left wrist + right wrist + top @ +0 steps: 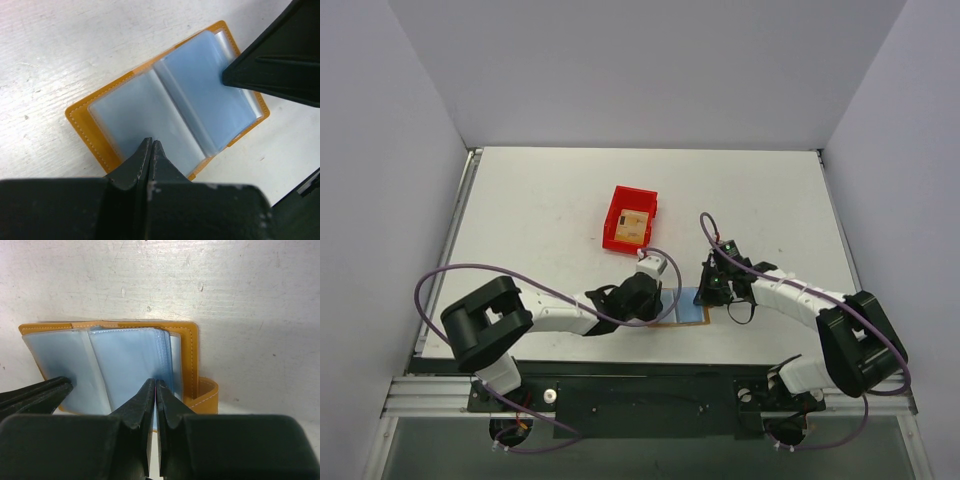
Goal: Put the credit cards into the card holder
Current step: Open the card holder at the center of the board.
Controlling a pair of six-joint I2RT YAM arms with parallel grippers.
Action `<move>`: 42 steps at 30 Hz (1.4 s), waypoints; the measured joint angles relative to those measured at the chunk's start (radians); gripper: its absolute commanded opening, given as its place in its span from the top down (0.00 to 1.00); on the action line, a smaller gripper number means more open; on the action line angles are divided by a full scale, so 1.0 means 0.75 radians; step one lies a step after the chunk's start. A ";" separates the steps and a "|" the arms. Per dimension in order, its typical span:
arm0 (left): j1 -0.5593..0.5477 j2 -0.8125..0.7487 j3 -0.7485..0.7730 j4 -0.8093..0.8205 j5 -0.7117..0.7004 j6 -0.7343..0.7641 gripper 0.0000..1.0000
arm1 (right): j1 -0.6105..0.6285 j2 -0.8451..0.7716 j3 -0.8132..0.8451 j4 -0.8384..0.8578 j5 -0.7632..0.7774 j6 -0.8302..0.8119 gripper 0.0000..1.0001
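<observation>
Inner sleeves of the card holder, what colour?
Light translucent blue sleeves; clearest in the left wrist view.

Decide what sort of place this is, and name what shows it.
Probably a robotics test cell: a white table boxed in by plain walls, two robot arms bolted at its near edge, reaching a card holder.

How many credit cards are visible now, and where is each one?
1. A tan credit card lies inside the red bin, seen from the top camera. More could lie beneath it; that cannot be told. The open card holder shows no card in its visible blue sleeves.
</observation>
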 measured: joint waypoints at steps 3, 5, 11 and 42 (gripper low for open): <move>0.006 -0.010 -0.026 -0.004 -0.015 -0.004 1.00 | 0.002 0.000 0.001 0.000 0.002 -0.001 0.98; 0.011 -0.012 -0.041 0.001 -0.020 -0.008 1.00 | 0.002 0.001 0.001 0.000 0.002 -0.001 0.98; 0.014 -0.015 -0.053 0.017 -0.025 -0.020 1.00 | 0.002 0.001 0.001 0.001 0.003 -0.001 0.98; 0.015 -0.096 -0.080 0.016 -0.035 0.003 0.82 | 0.002 -0.036 0.001 -0.046 0.051 -0.005 0.93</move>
